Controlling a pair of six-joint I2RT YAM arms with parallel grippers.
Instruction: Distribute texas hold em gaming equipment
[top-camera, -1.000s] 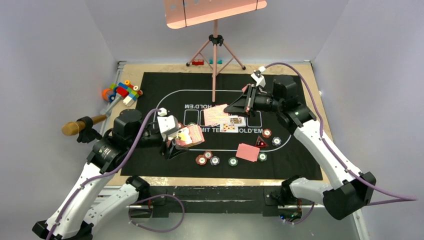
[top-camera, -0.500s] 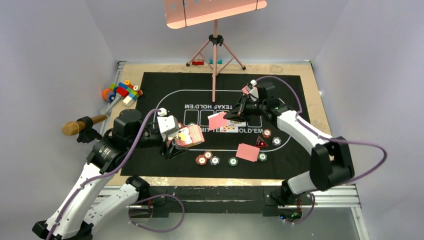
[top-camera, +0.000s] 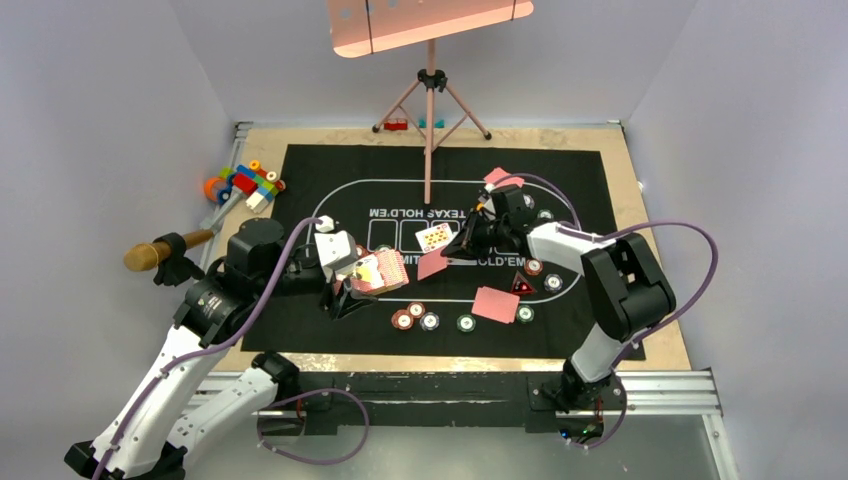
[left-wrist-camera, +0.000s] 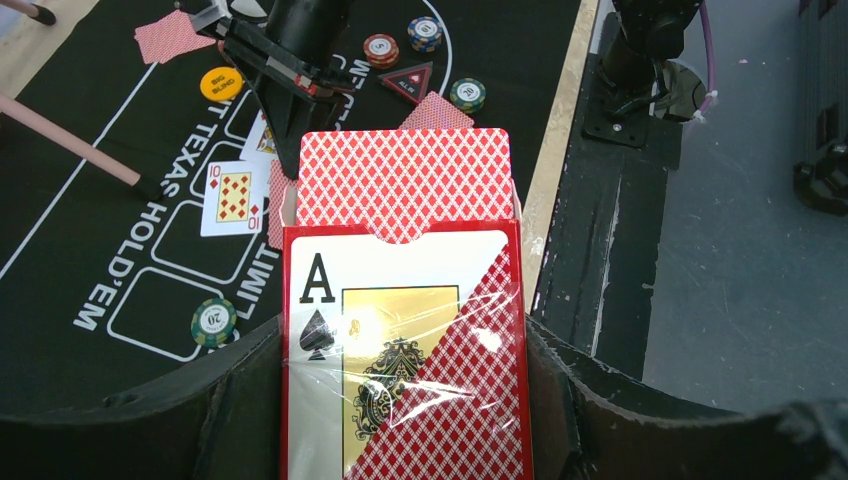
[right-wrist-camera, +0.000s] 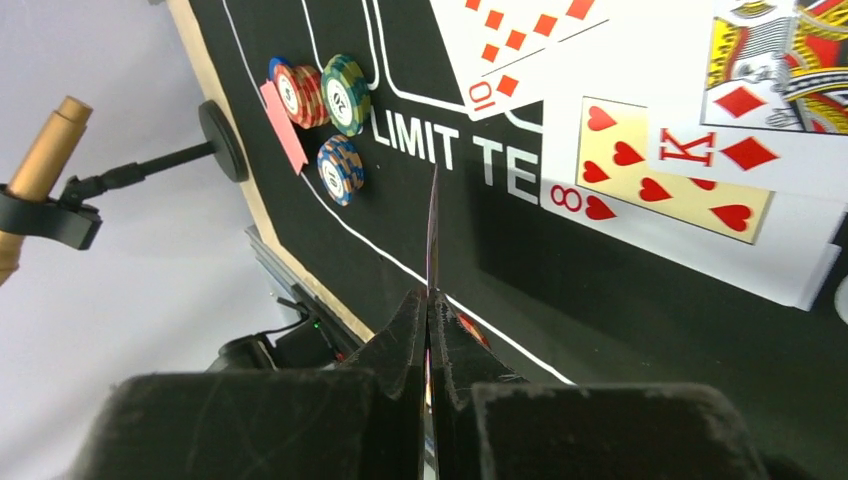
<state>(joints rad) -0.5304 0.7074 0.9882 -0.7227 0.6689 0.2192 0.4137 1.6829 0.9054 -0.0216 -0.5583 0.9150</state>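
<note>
Two grips: left pincer (left-wrist-camera: 405, 405) clamps card box (left-wrist-camera: 400, 300), right pincer (right-wrist-camera: 430, 305) pinches card (right-wrist-camera: 433, 225), face hidden edge-on

White print on the black mat (left-wrist-camera: 40, 300) reads "LIMIT TEXAS HOLD'EM". Lying on the mat, an orange button (left-wrist-camera: 221, 83) says "BIG BLIND", a green chip (left-wrist-camera: 214, 321) shows "20", a diamonds card (left-wrist-camera: 232, 197) "10", a hearts card (right-wrist-camera: 660, 170) "8" and a king card (right-wrist-camera: 790, 70) "K". The card box (left-wrist-camera: 405, 350) over the mat's left part bears an "A" above a spade.
</note>
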